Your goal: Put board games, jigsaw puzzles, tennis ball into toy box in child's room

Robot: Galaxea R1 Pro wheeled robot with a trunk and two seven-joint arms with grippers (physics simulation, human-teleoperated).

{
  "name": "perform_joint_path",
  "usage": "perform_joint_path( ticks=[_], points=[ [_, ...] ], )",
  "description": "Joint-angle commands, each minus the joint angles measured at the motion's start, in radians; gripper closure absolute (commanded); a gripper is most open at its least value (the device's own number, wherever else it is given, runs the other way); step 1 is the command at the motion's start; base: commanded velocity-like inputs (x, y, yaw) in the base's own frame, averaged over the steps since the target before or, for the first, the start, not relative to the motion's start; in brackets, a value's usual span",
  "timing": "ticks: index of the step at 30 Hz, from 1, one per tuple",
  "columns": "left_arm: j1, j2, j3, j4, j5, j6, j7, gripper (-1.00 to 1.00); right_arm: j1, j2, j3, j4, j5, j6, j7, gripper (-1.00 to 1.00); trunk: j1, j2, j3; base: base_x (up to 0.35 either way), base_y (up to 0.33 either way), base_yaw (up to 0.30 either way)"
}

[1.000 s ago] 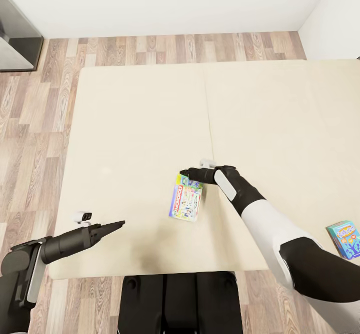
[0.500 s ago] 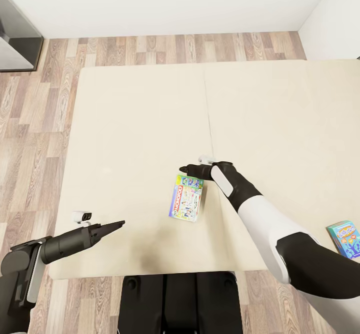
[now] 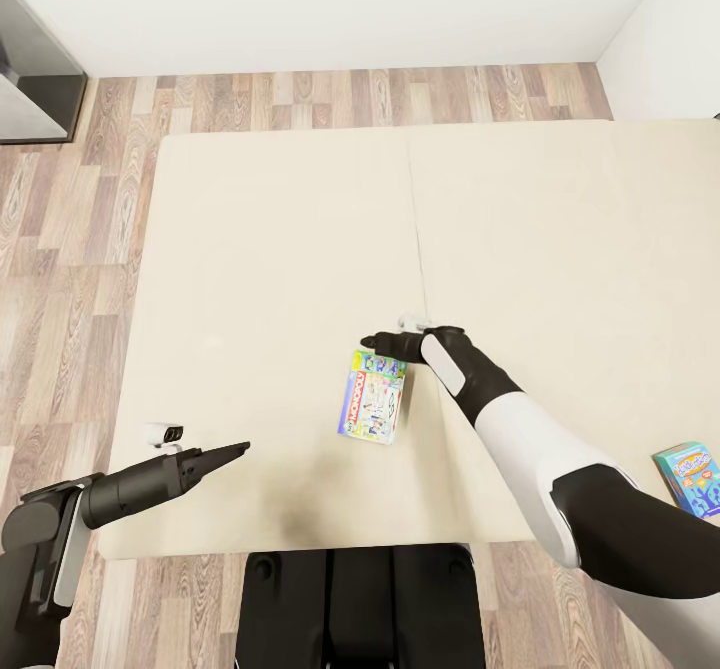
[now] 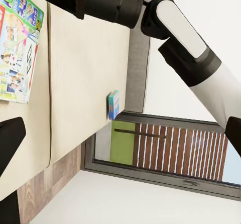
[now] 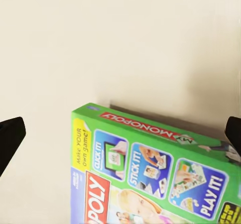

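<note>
Two board games lie on our bed [image 3: 280,239], the green-edged one [image 3: 375,396] near its front edge beneath our open right gripper [image 3: 372,341], the blue one [image 3: 692,477] at its front right corner, our left gripper [image 3: 238,448] open.

Bedroom, beige bed [image 3: 300,249] (wood-plank floor [image 3: 70,279])

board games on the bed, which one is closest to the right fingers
The green-edged Monopoly box, lying flat near the mattress middle: the right gripper hovers at its far end, fingers spread. The small blue box lies well off, at the bed's right edge.
</note>
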Motion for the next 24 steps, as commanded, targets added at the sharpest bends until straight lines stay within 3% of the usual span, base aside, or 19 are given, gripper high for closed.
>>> perform_joint_path(
  ticks=[1, 15, 24],
  points=[
    [-0.001, 0.0, 0.0, 0.0, 0.0, 0.011, -0.004, -1.0, 0.0, 0.0, 0.002, 0.008, 0.004, -0.005, 0.002, -1.0, 0.001, -0.002, -0.001, 0.0, 0.0, 0.0],
    [-0.001, 0.0, -0.001, 0.0, 0.001, 0.011, -0.003, -1.0, 0.0, 0.0, 0.003, 0.13, 0.024, -0.088, 0.003, -1.0, 0.001, -0.002, -0.001, 0.0, 0.0, 0.0],
    [0.0, -0.001, -0.001, 0.0, 0.0, 0.011, 0.001, -1.0, 0.0, 0.0, 0.003, 0.142, 0.027, -0.098, 0.004, -1.0, 0.001, -0.002, -0.001, 0.0, 0.0, 0.0]
  ],
)
